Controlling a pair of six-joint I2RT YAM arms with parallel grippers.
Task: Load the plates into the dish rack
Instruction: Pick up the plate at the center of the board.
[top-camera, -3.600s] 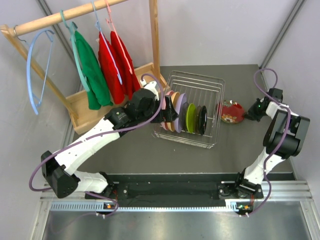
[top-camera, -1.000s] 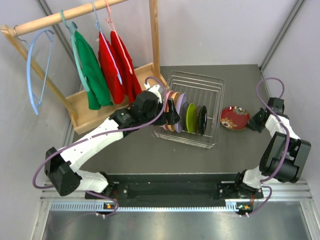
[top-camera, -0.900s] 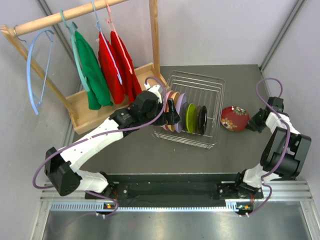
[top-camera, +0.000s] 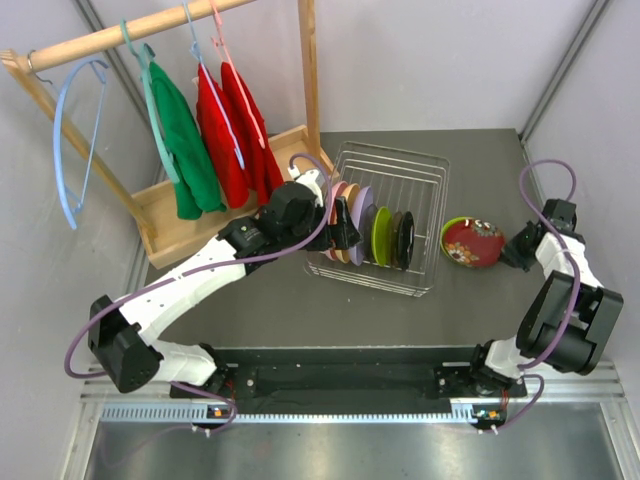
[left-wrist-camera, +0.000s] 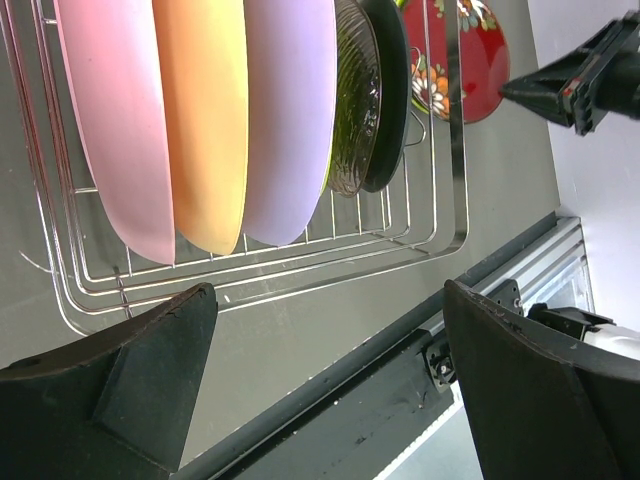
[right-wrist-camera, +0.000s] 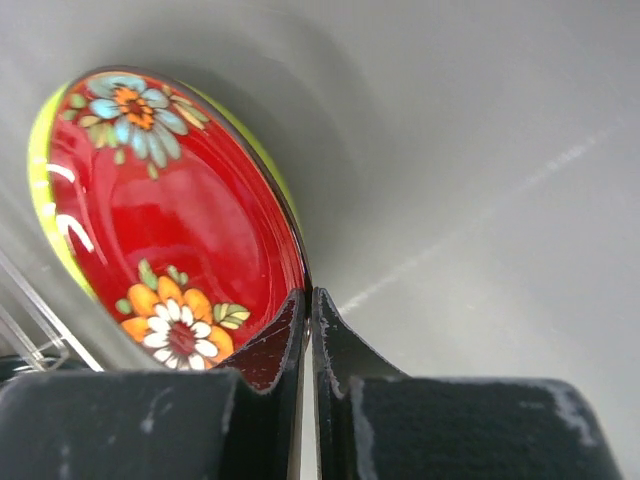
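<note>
Red plate (top-camera: 473, 243) shifted slightly rightward beside dish rack (top-camera: 425, 180), rim pinched by right gripper (right-wrist-camera: 307, 300); left gripper (left-wrist-camera: 325, 292) unmoved, spread wide, empty.

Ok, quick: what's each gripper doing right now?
Left gripper: open, holding nothing.
Right gripper: shut on the rim of the red flowered plate.

Robot lab test cell, not home: dark table (top-camera: 300, 300) boxed by plain grey panel walls (top-camera: 420, 60), aluminium rail (top-camera: 350, 412) along table's near edge, household props on table: wooden clothes stand (top-camera: 170, 215), dish rack (top-camera: 420, 180).
</note>
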